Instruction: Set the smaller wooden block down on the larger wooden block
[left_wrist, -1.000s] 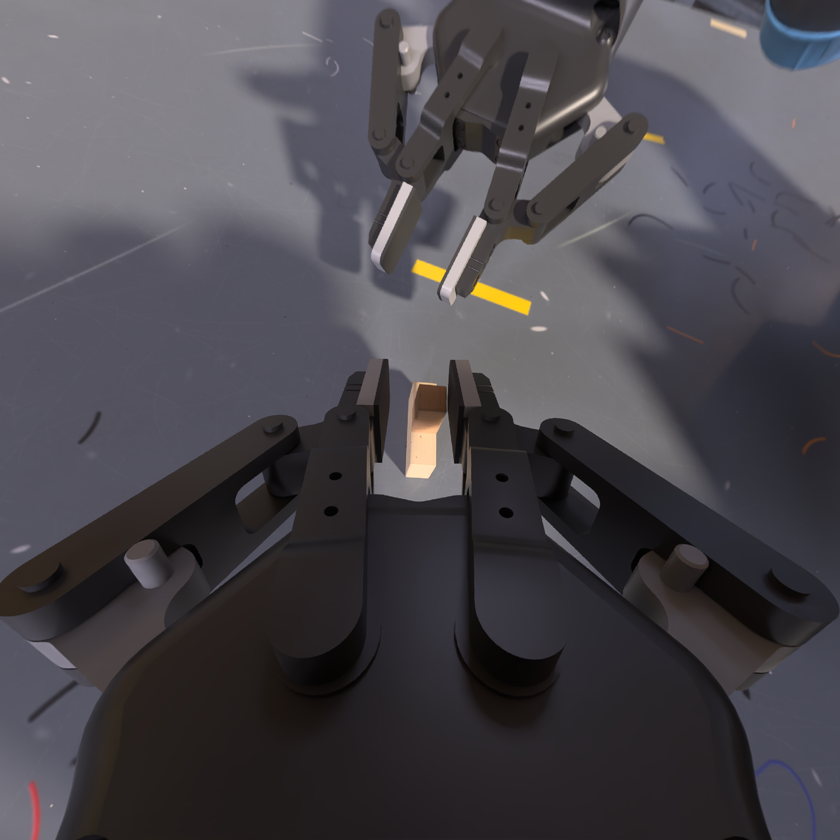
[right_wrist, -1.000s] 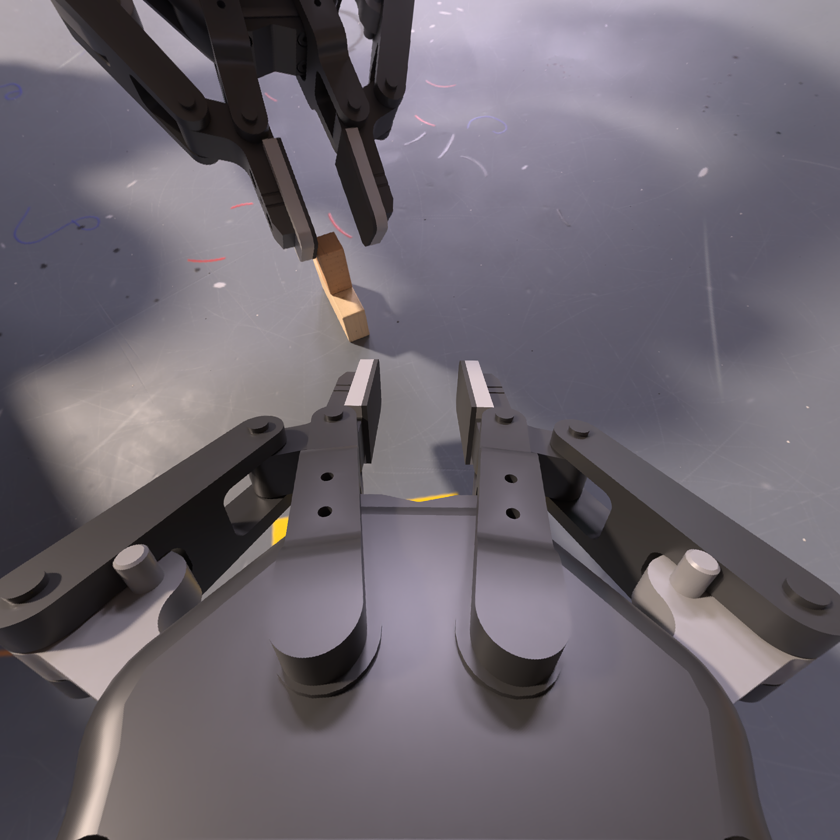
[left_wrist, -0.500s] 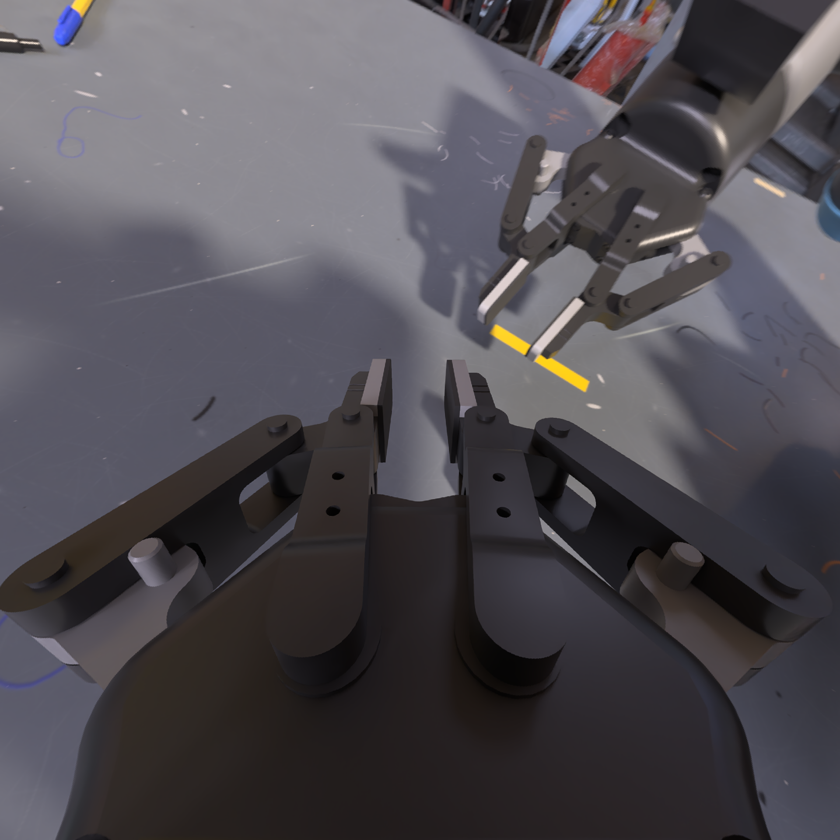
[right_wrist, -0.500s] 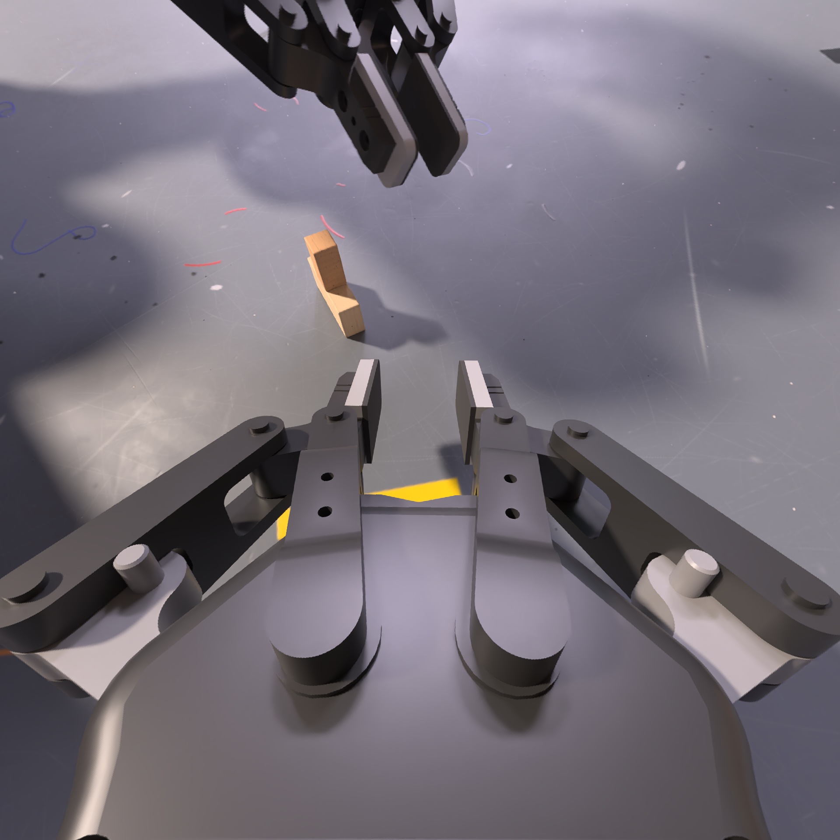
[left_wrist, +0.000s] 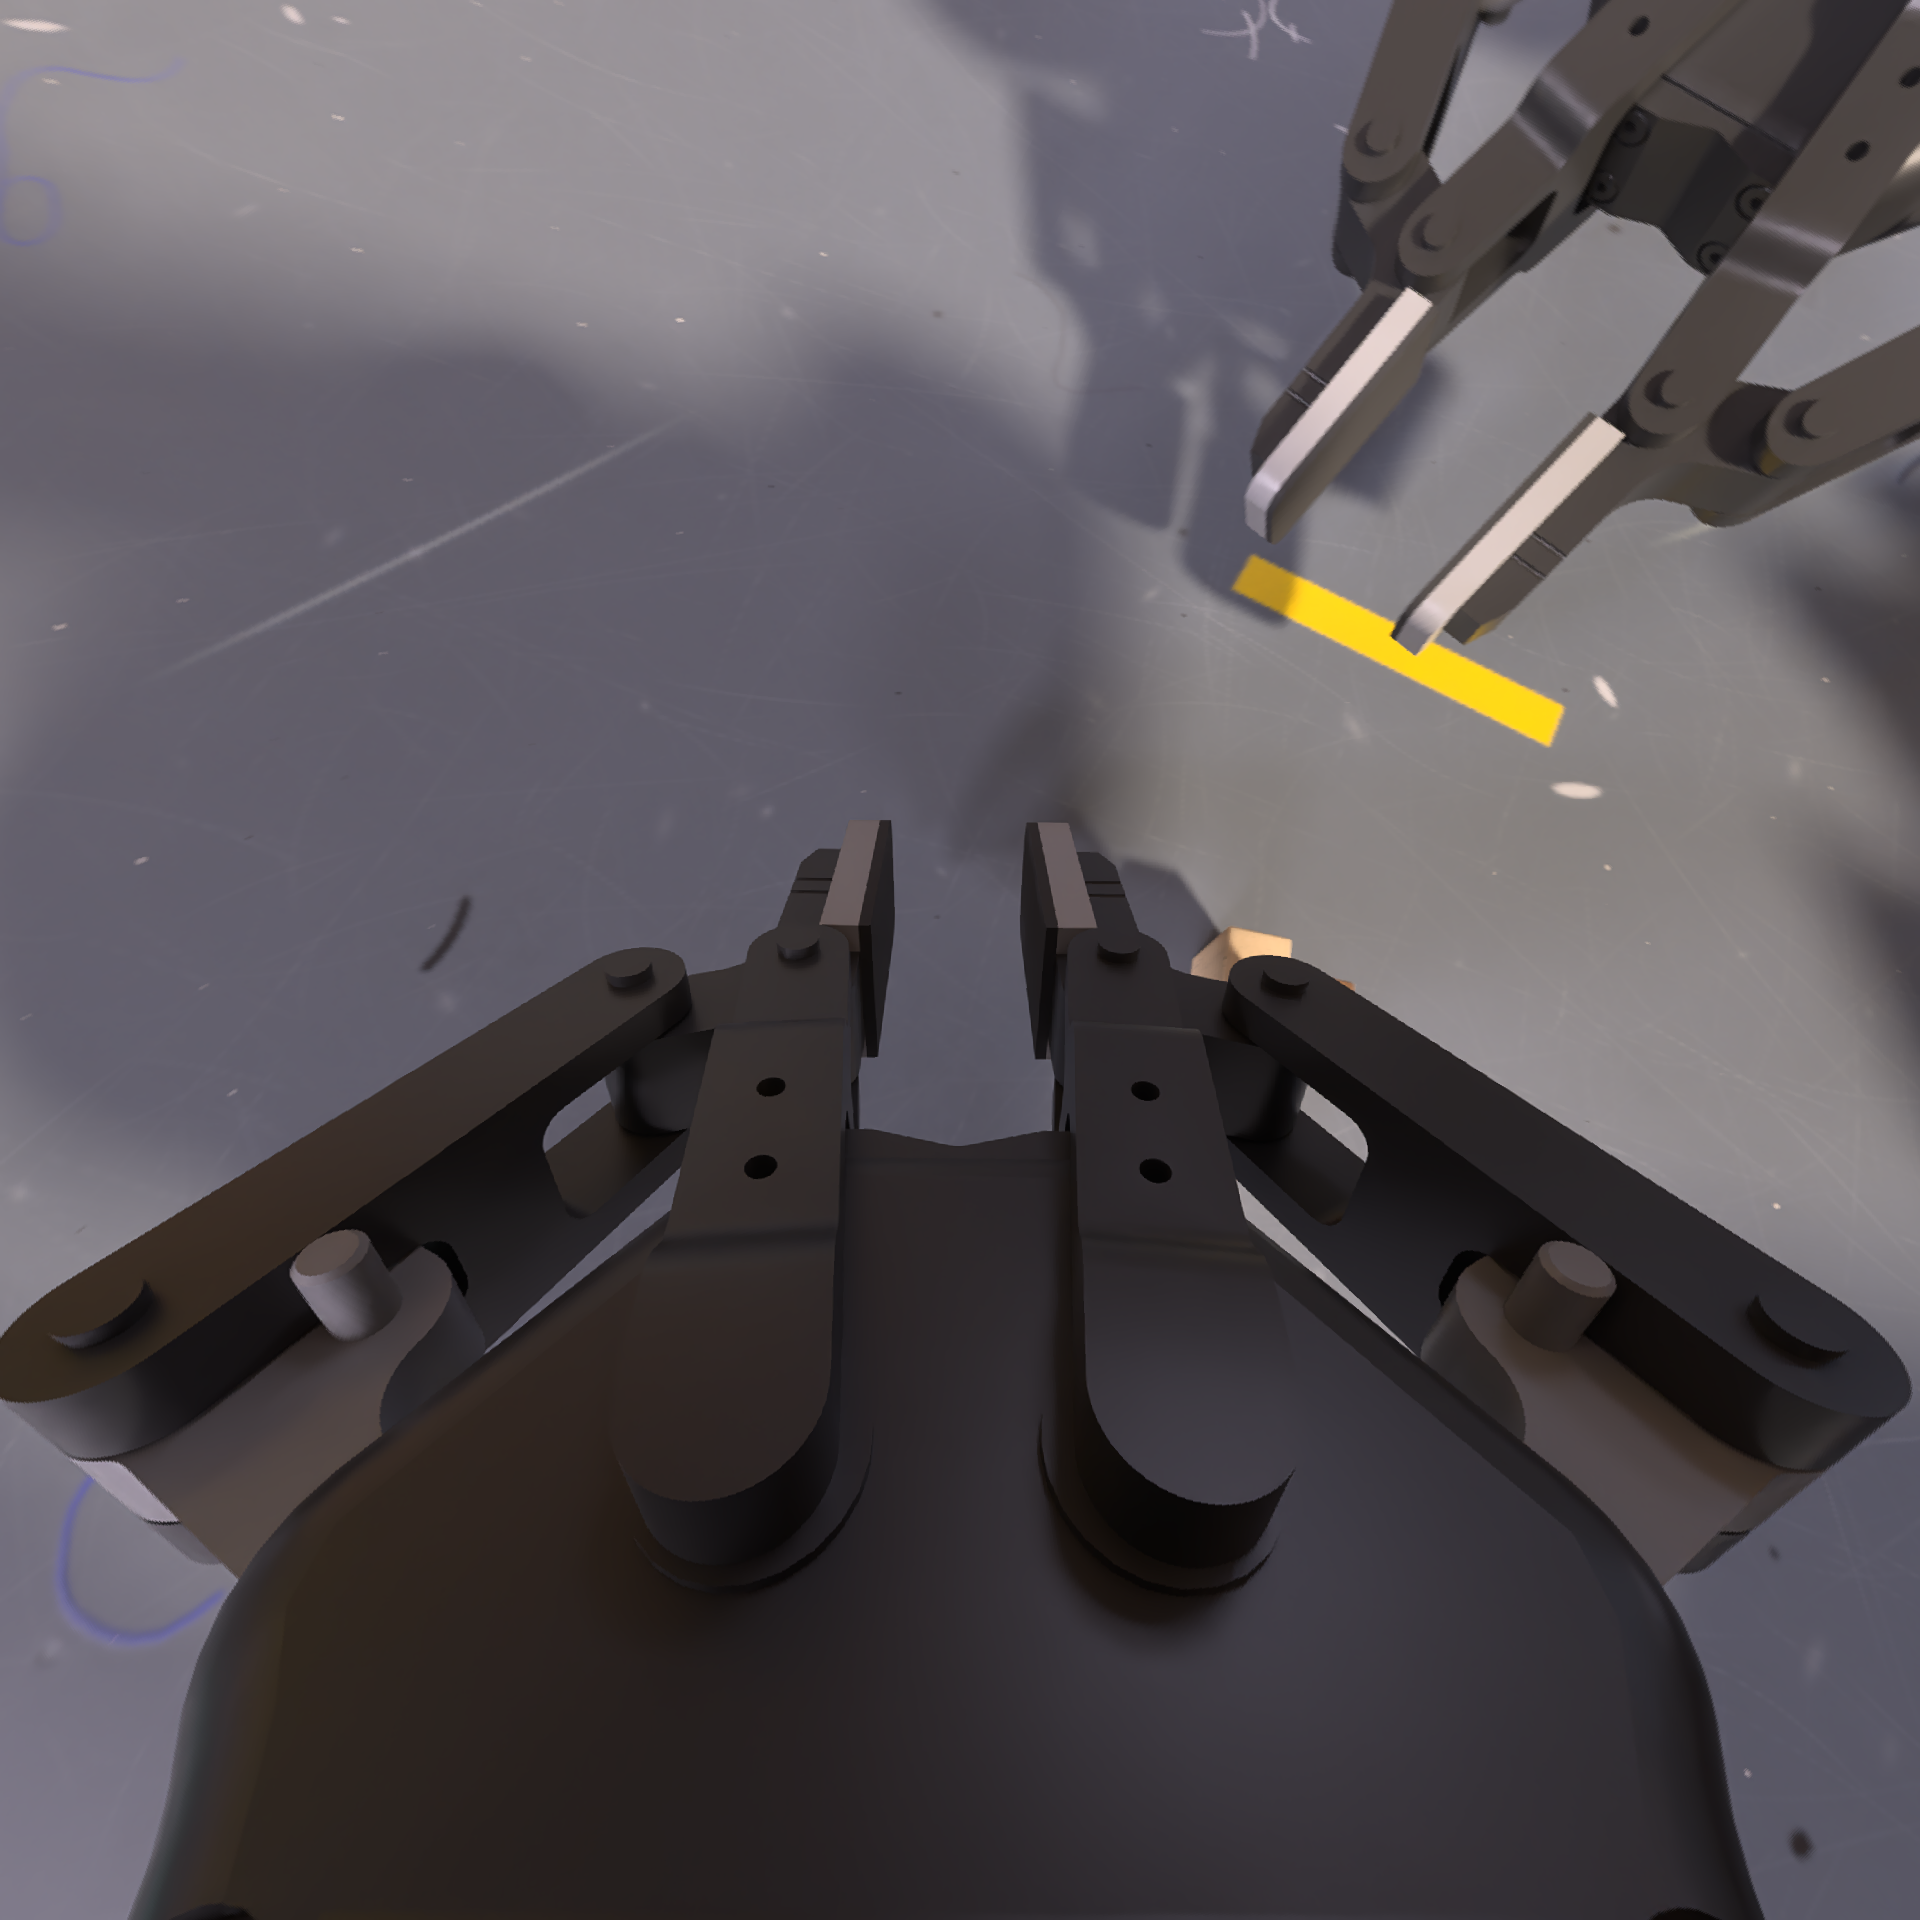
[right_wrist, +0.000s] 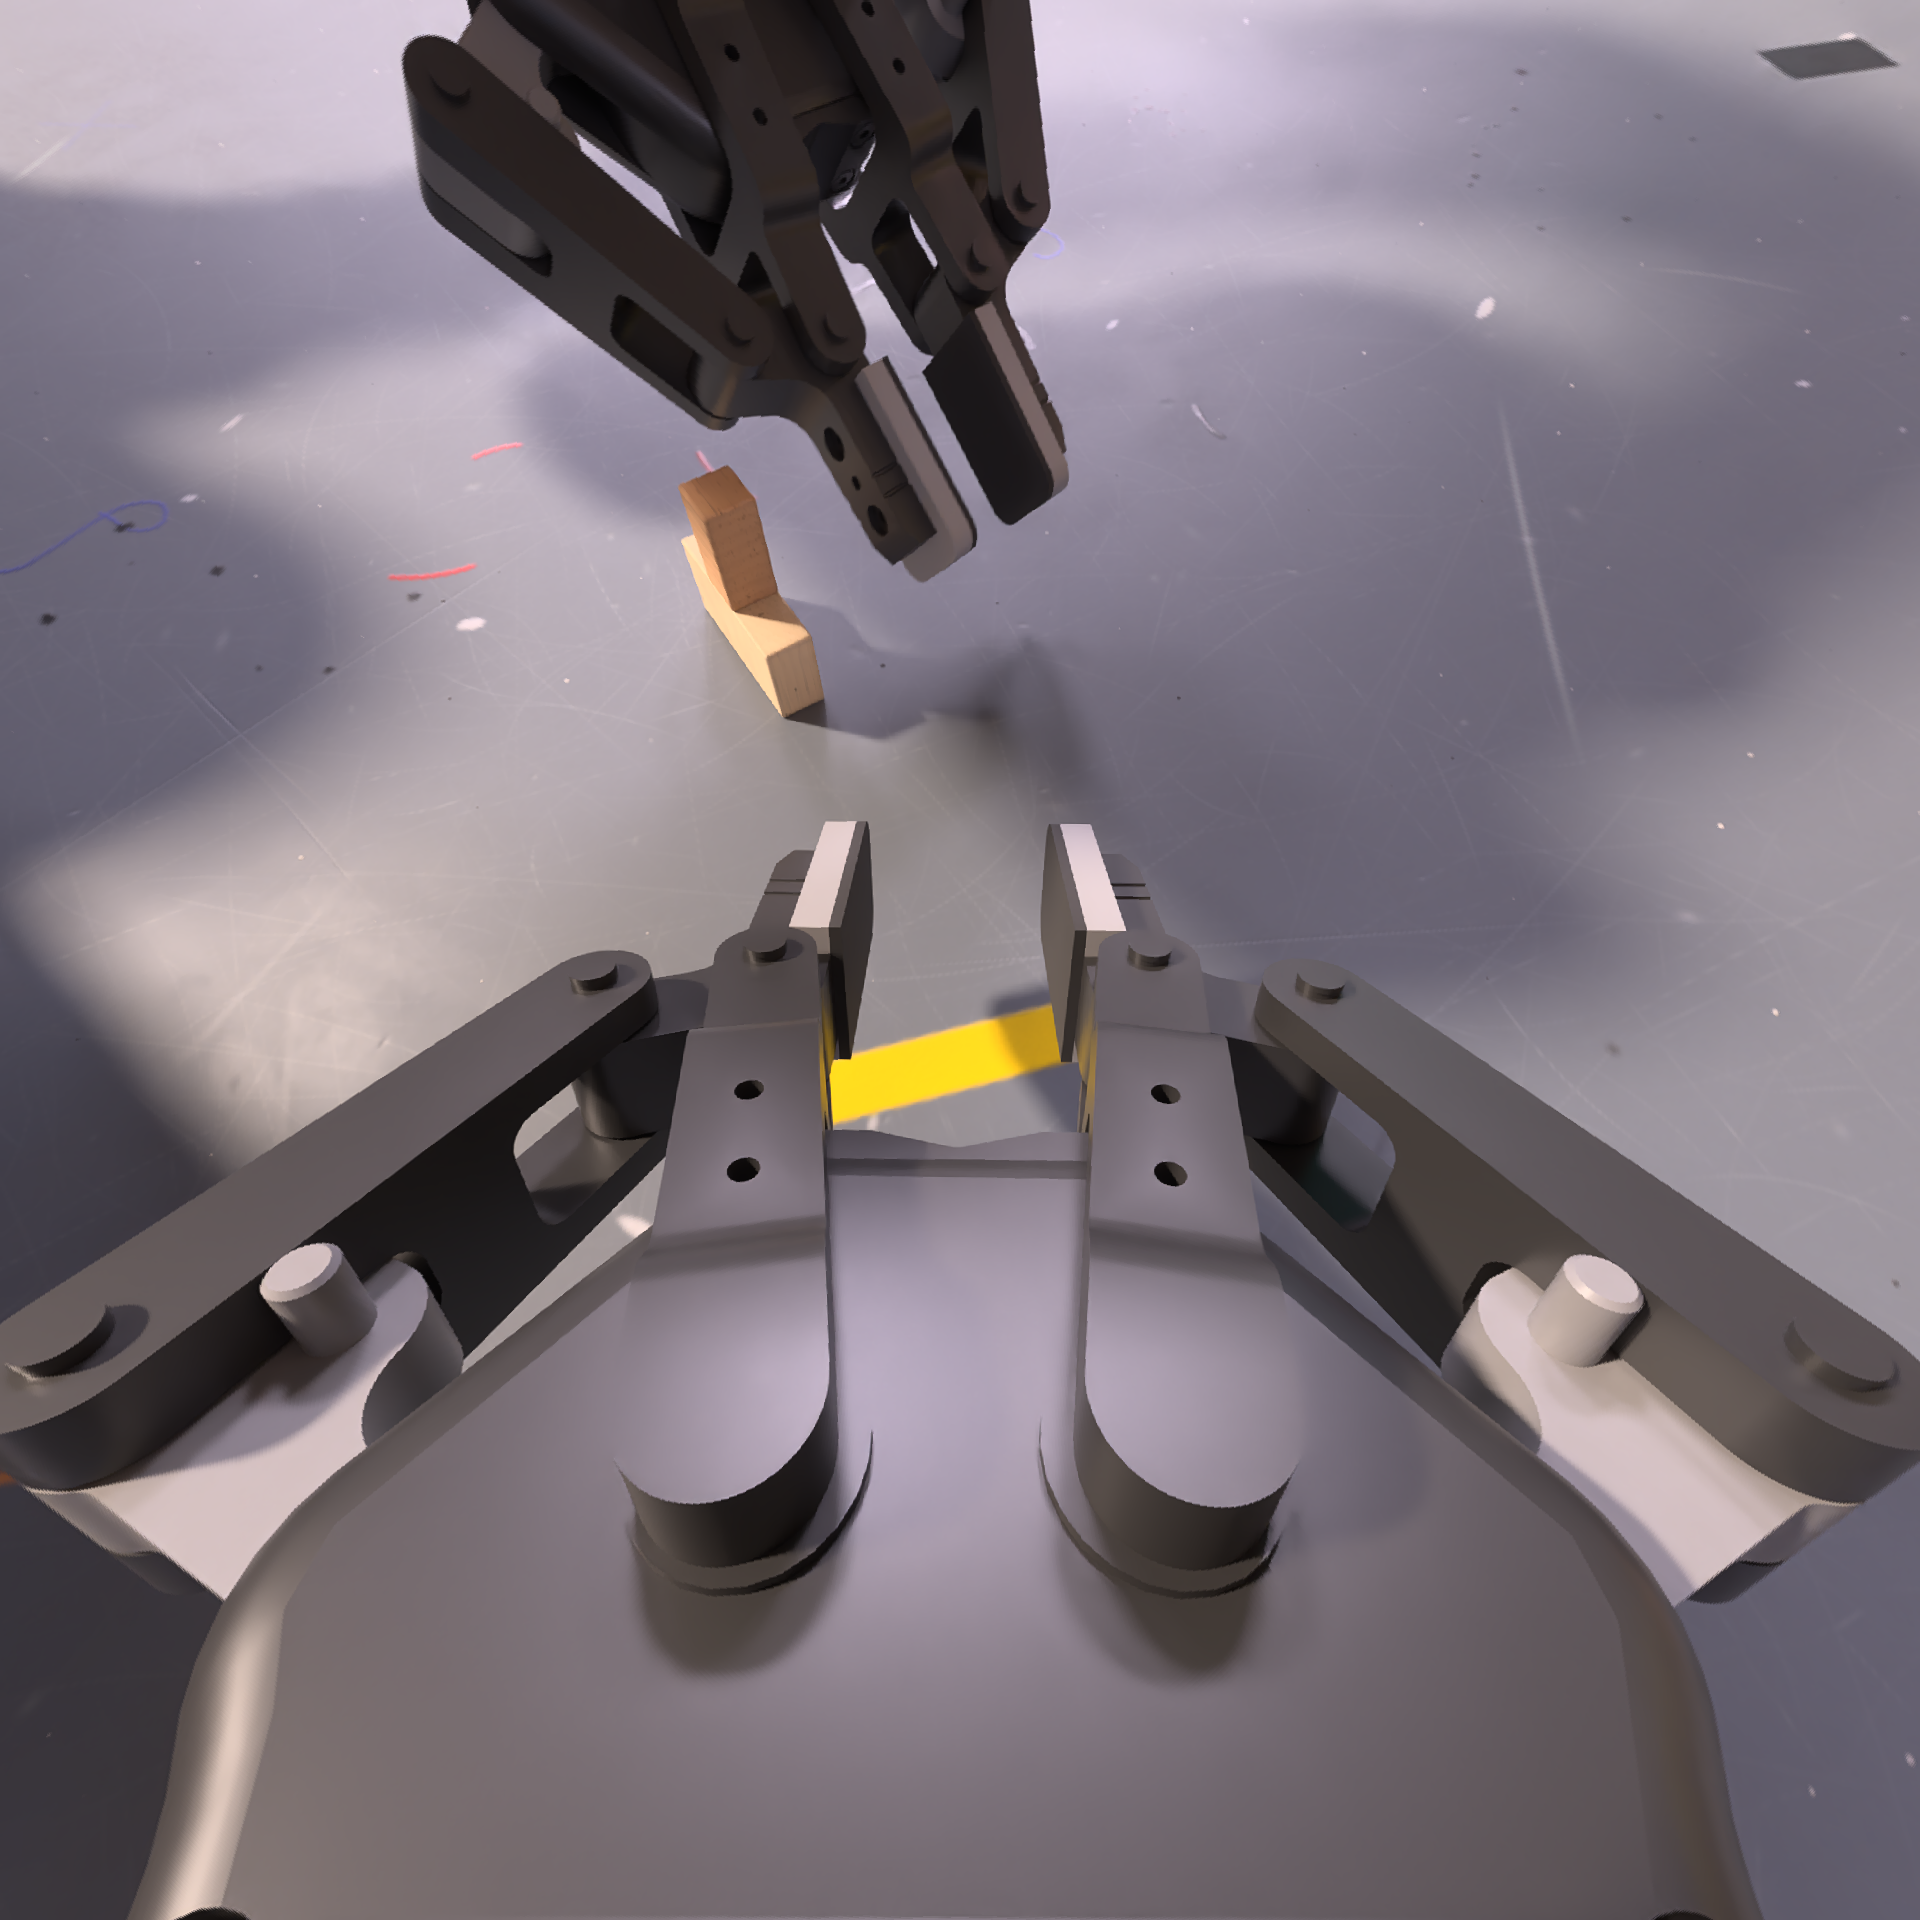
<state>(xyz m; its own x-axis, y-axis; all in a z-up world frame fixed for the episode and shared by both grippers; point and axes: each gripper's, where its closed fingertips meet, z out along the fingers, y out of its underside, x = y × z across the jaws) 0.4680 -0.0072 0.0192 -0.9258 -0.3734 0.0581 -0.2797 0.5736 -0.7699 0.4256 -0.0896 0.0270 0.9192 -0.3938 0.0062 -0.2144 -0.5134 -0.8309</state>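
A second ago your left gripper (left_wrist: 956, 914) was down around the small block (right_wrist: 732, 540); now it has let go and lifted away, with its fingers a little apart and nothing between them. The small block sits on the back end of the big block (right_wrist: 764, 649) on the gray table (right_wrist: 1455, 727), so the job looks done. Your left gripper hangs above and just to the side of the blocks. Your right gripper (right_wrist: 956, 914) hovers over the yellow strip (left_wrist: 1397, 649), fingers apart and empty.
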